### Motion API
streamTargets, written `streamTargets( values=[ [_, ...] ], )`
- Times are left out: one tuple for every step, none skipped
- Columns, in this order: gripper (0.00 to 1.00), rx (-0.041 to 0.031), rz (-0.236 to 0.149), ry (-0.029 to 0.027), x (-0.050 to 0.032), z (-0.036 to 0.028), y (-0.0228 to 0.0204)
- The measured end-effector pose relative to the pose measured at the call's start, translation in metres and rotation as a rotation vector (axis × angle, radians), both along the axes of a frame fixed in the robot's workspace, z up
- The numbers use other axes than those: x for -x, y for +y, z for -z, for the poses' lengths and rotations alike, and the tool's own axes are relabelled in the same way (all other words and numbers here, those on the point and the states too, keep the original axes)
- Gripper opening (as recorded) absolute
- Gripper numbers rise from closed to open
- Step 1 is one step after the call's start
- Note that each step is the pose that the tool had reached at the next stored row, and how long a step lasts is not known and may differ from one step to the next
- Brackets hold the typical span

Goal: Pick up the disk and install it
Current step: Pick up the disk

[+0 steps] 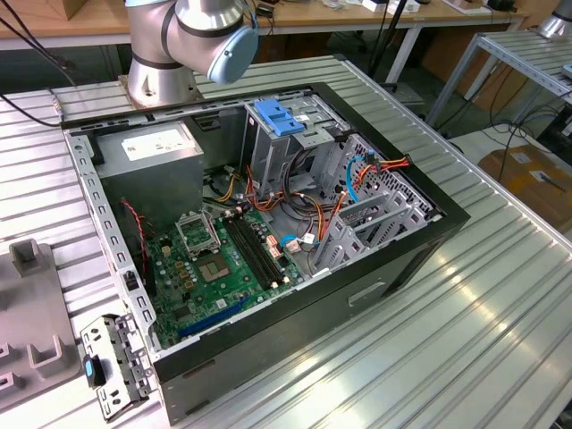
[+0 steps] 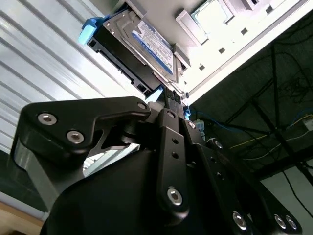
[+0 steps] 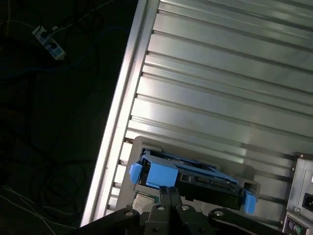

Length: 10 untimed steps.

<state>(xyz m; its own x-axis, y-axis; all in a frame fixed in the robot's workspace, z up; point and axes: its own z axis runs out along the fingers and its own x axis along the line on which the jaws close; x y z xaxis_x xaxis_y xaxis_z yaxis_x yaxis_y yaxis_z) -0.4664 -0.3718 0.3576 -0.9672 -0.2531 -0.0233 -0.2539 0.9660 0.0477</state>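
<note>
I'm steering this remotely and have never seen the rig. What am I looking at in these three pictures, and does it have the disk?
The machine is one robot arm standing on a ribbed metal table. The exterior view looks down from off the arm at an open computer case with its motherboard, grey power supply and a drive cage topped by a blue bracket. Both wrist views ride on the arm and look past its black end effector. They show the disk, silver with blue side rails, lying on a grey holder on the table. Whether it is gripped, I cannot tell.
</note>
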Motion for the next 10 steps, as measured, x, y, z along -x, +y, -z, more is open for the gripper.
streamTargets(
  values=[
    [0.11, 0.0000, -0.012, 0.0000, 0.0000, 0.0000, 0.0000],
    [0.11, 0.0000, -0.026, 0.0000, 0.0000, 0.0000, 0.0000],
    [0.11, -0.0001, -0.036, -0.0001, 0.0000, 0.0000, 0.0000],
    [0.11, 0.0000, -0.049, 0.0000, 0.0000, 0.0000, 0.0000],
    [0.11, 0.0000, -0.060, -0.0001, 0.0000, 0.0000, 0.0000],
    [0.11, 0.0000, -0.076, -0.0001, 0.0000, 0.0000, 0.0000],
    [0.11, 0.0000, -0.087, 0.0000, 0.0000, 0.0000, 0.0000],
    [0.11, 0.0000, -0.106, 0.0000, 0.0001, 0.0000, 0.0000],
    [0.11, 0.0000, -0.117, 0.0000, 0.0001, 0.0000, 0.0000],
    [0.11, 0.0000, -0.129, 0.0000, 0.0001, 0.0000, 0.0000]
  ],
)
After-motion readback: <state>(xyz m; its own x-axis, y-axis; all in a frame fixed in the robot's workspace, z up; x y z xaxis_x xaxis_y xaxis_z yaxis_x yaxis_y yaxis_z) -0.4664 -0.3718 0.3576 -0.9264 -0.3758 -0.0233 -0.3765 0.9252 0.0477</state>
